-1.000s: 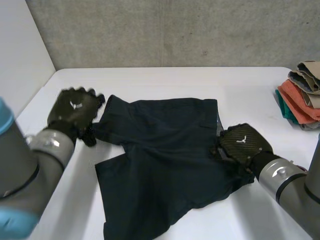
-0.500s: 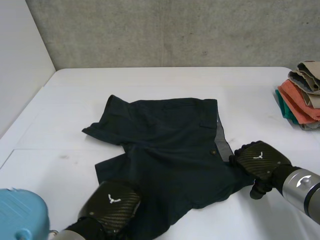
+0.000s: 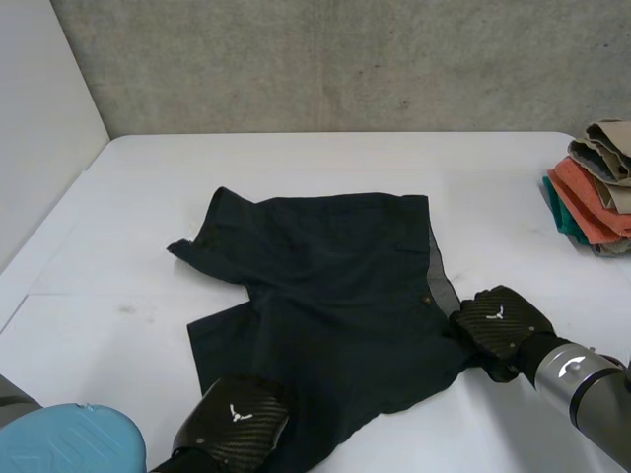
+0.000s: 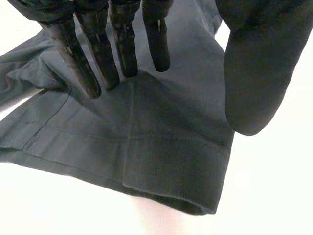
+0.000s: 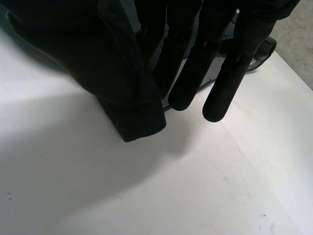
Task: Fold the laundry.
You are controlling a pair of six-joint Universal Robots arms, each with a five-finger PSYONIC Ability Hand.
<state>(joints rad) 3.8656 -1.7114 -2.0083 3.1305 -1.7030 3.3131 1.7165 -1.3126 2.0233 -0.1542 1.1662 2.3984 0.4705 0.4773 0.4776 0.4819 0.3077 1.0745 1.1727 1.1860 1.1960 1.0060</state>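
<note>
here, dark, smooth woven shorts [image 3: 325, 296] lie flat, lightly creased, on the white table [image 3: 296, 163]. the left hand [image 3: 235, 422] rests straight, relaxed fingers [image 4: 122, 49] on the near hem, thumb apart; the right hand [image 3: 498, 323] pinches the shorts' right corner.

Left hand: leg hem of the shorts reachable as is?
Likely yes. The left hand is open over that leg of the shorts, the hem bare just past its fingertips, nothing between.

Shorts [image 3: 325, 296], hem at 7 o'clock: covered by left hand [image 3: 235, 424].
Shorts, corner at 4 o'clock: under right hand [image 3: 498, 323].
Left arm [image 3: 69, 439]: cut off by the edge at 7 o'clock.
Right arm [image 3: 580, 382]: cut off at 4 o'clock.
Stack [image 3: 596, 192]: cut off at 3 o'clock; lower pieces mostly hidden by upper ones.
Table [image 3: 315, 158]: near edge out of frame.
</note>
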